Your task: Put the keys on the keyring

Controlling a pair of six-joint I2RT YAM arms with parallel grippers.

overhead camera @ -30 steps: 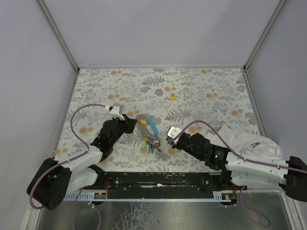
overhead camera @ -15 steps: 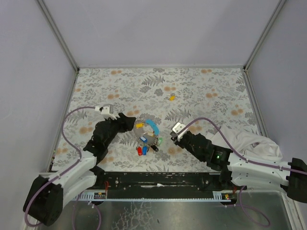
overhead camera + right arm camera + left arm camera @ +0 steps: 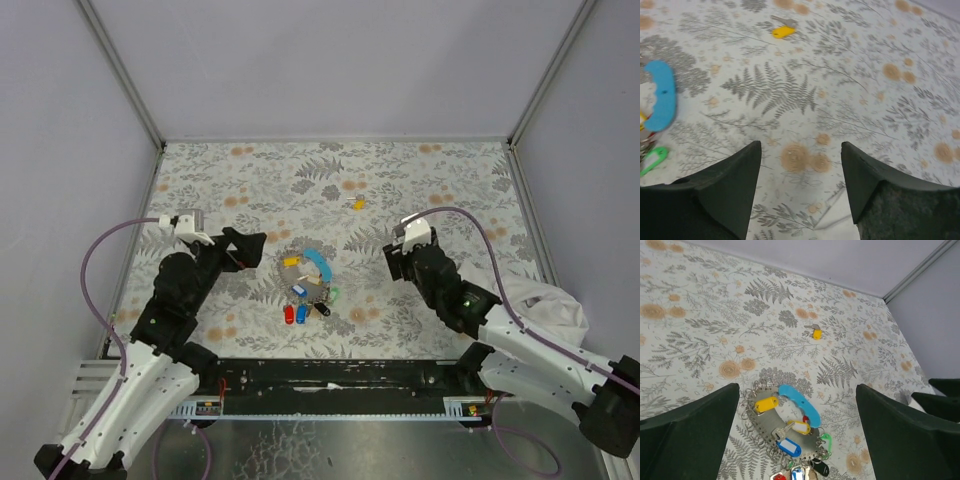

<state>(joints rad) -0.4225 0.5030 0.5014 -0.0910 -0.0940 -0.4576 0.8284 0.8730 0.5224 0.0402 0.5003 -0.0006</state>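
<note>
The keyring [image 3: 314, 297] lies on the floral table between my two grippers, its thin silvery rings [image 3: 805, 460] joining blue, red, green and black capped keys [image 3: 303, 308]. Two yellow-capped keys [image 3: 765, 403] rest beside a light-blue curved strip [image 3: 800, 403]. Another yellow key [image 3: 357, 203] lies alone farther back, also in the right wrist view as the yellow key [image 3: 782, 31]. My left gripper [image 3: 250, 251] hovers left of the cluster, open and holding nothing [image 3: 797, 389]. My right gripper [image 3: 392, 262] stands open to the right, nothing between its fingers [image 3: 801, 145].
A crumpled white cloth [image 3: 525, 295] lies at the right by the right arm. Grey walls close the table [image 3: 440, 170] at the back and both sides. The black rail [image 3: 330, 378] of the arm bases runs along the near edge.
Both grippers have opened and pulled apart, the left backing off left, the right moving right and back. The key cluster they held now lies spread on the table.
</note>
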